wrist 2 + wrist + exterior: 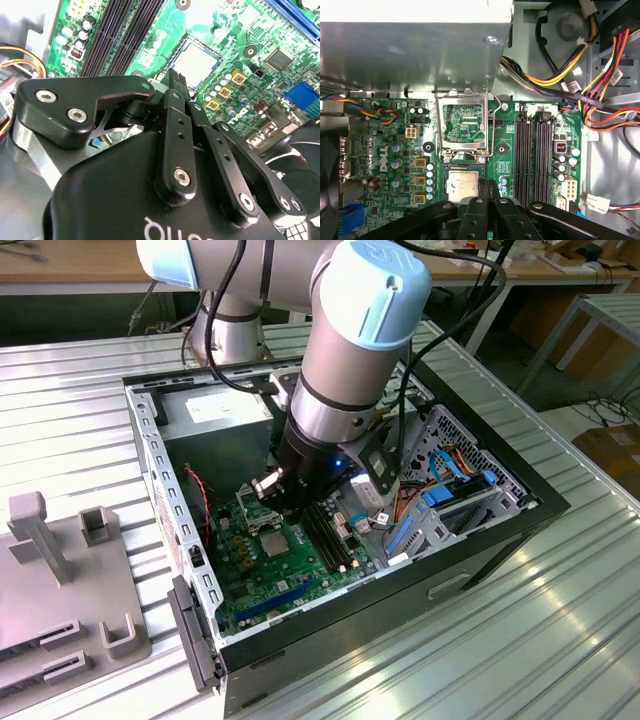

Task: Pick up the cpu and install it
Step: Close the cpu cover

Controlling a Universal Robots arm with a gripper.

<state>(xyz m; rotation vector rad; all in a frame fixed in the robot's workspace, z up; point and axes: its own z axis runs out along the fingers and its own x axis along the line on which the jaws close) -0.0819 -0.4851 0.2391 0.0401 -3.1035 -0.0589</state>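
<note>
The cpu (463,183) is a small silver-grey square lying flat in the socket on the green motherboard (380,125), also seen in the second wrist view as cpu (198,63) and in the exterior view as cpu (275,543). The socket's metal frame (464,120) stands lifted open beside it. My gripper (183,91) hangs just above one edge of the cpu, its black fingers (476,206) pressed together with nothing between them. In the exterior view the gripper (290,512) is deep inside the open computer case (500,540).
Black memory slots (535,150) run beside the socket. Bundles of yellow, red and black cables (580,80) lie past them. A metal power supply box (415,45) overhangs the board. A grey drive cage (440,502) with blue clips stands at the case's right side. A grey fixture (60,580) sits at the exterior view's left.
</note>
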